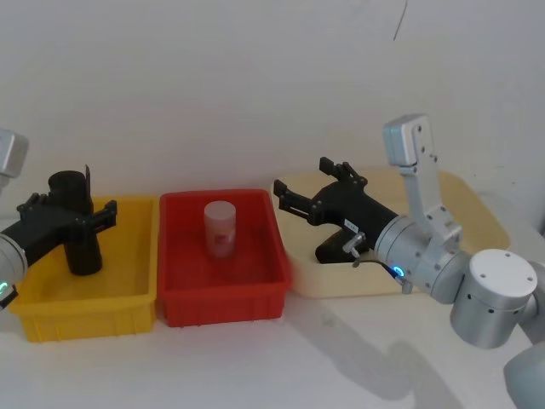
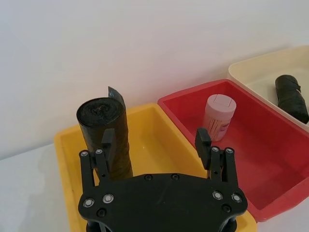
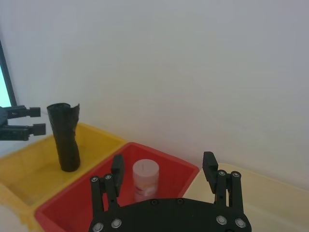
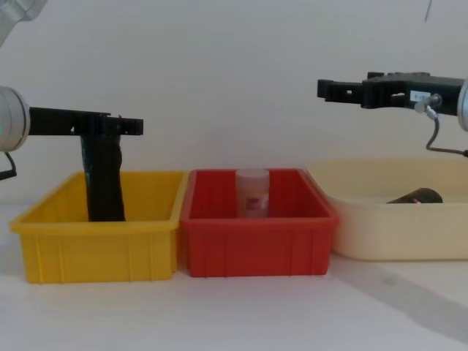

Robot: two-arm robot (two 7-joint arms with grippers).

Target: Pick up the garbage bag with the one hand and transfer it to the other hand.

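Note:
The garbage bag (image 1: 78,234), a tall black crinkly roll, stands upright in the yellow bin (image 1: 85,300). My left gripper (image 1: 72,211) is open, with the bag's upper part beyond the fingertips. In the left wrist view the bag (image 2: 108,133) stands behind one finger (image 2: 107,145), with a wide gap to the other; the gripper (image 2: 155,137) holds nothing. From the chest the bag (image 4: 102,179) rises to the left gripper's (image 4: 135,126) height. My right gripper (image 1: 306,183) is open and empty, raised above the cream tray's left end (image 4: 329,89).
A red bin (image 1: 223,298) between the yellow bin and the cream tray (image 1: 477,204) holds a pink-and-white jar (image 1: 220,226). A second black roll (image 4: 415,196) lies in the cream tray. The three containers stand in a row against a white wall.

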